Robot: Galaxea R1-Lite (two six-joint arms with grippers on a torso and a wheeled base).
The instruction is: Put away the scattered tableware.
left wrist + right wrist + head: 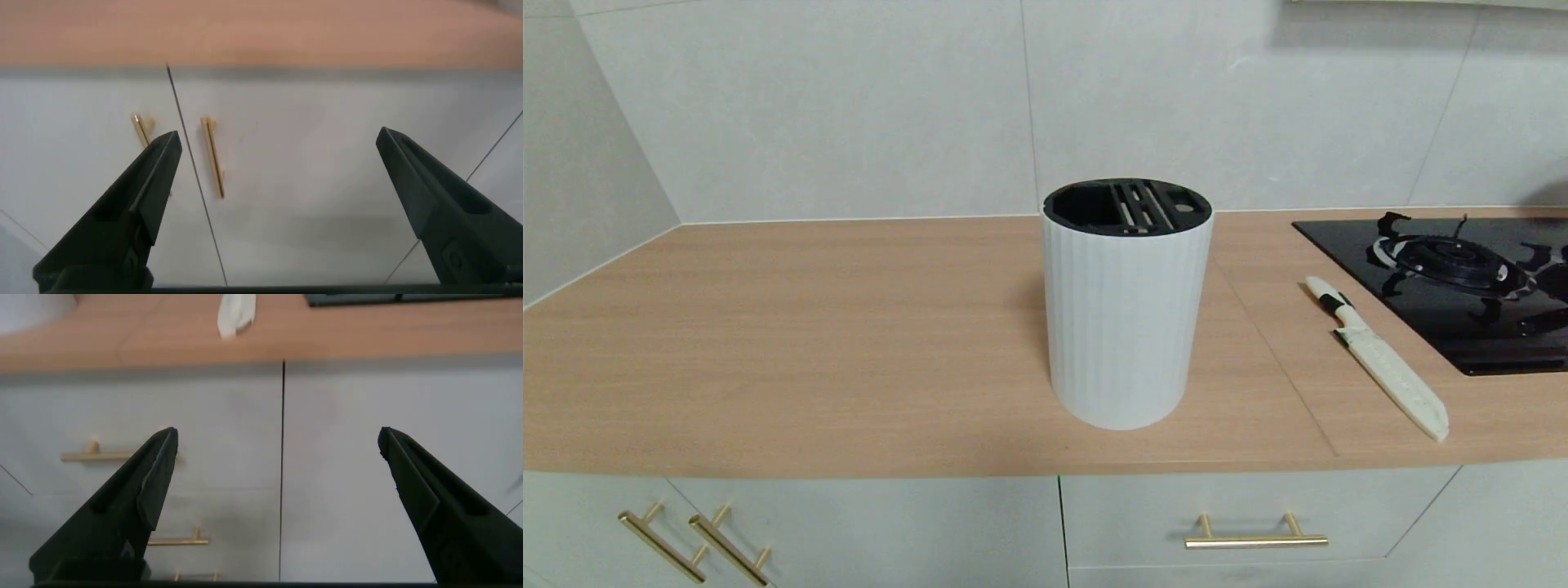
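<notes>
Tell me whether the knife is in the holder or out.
Out. The knife lies flat on the counter, right of the upright holder and apart from it, beside the stove.

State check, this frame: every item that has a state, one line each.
Knife block: upright on the counter, nothing sticking out of its slots.
Knife: lying flat on the counter, outside the block.
Left gripper: open, empty.
Right gripper: open, empty.
Drawer: shut.
Burner: no flame visible.
</notes>
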